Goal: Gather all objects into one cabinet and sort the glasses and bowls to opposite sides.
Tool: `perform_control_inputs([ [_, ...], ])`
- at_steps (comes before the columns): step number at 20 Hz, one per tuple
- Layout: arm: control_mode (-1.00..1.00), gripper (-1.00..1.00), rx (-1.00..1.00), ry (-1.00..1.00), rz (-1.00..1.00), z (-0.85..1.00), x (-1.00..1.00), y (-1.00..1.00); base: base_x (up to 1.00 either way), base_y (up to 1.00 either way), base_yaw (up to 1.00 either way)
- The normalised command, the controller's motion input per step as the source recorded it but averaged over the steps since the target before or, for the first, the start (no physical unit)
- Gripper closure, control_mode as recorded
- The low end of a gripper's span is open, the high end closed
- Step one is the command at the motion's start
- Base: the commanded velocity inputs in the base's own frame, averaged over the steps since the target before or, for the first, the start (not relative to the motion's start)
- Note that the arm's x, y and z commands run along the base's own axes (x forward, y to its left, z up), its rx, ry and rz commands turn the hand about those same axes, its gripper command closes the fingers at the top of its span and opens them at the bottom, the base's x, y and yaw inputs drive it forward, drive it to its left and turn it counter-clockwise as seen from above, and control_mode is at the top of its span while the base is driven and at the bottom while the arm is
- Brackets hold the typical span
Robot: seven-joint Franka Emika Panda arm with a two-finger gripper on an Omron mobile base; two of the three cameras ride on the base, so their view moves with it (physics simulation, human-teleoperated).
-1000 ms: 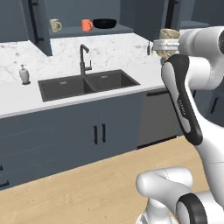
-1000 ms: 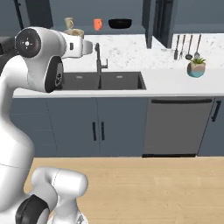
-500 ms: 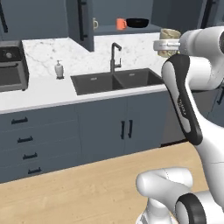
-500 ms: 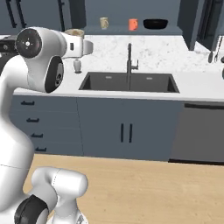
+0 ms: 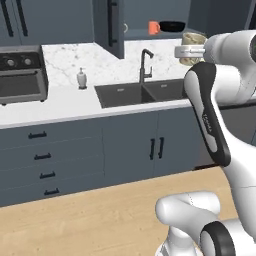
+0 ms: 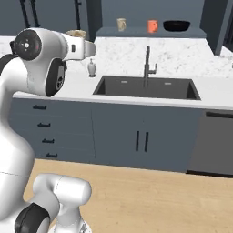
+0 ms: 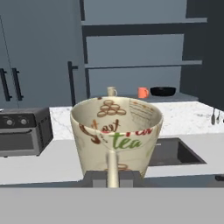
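My gripper [image 7: 112,179] is shut on a beige patterned mug [image 7: 116,133] marked "tea", held upright with its handle toward the camera; the mug hides the fingertips. The same mug [image 5: 192,41] rides high at the arm's end, over the sink. The open slate-blue cabinet [image 6: 150,11] lies ahead. On its bottom board stand a second beige mug [image 6: 121,24] on the left, an orange mug [image 6: 152,26] in the middle and a black bowl [image 6: 176,26] on the right. Its door [image 5: 111,25] with the long black bar handle stands open.
Below the cabinet the marble counter [image 6: 182,54] holds a dark double sink [image 6: 145,87] with a black faucet [image 6: 147,67] and a white soap dispenser [image 5: 81,79]. A toaster oven [image 5: 20,75] sits on the counter at left. Grey base cabinets [image 5: 130,150] and a dishwasher [image 6: 214,141] front the wooden floor.
The whole scene has slid right in both base views, so the base has turned left. The beige mug has stayed in my gripper throughout.
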Motion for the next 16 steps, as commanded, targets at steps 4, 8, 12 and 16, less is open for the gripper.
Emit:
perform_control_inputs([
  [4,1.0,1.0,0.0,0.0,0.0,0.0,0.0,0.0,0.44,-0.05,0.08],
  [8,1.0,1.0,0.0,0.0,0.0,0.0,0.0,0.0,0.2,-0.33,0.21],
  [12,1.0,1.0,0.0,0.0,0.0,0.0,0.0,0.0,0.09,-0.46,0.34],
  [16,1.0,1.0,0.0,0.0,0.0,0.0,0.0,0.0,0.0,-0.61,0.36],
])
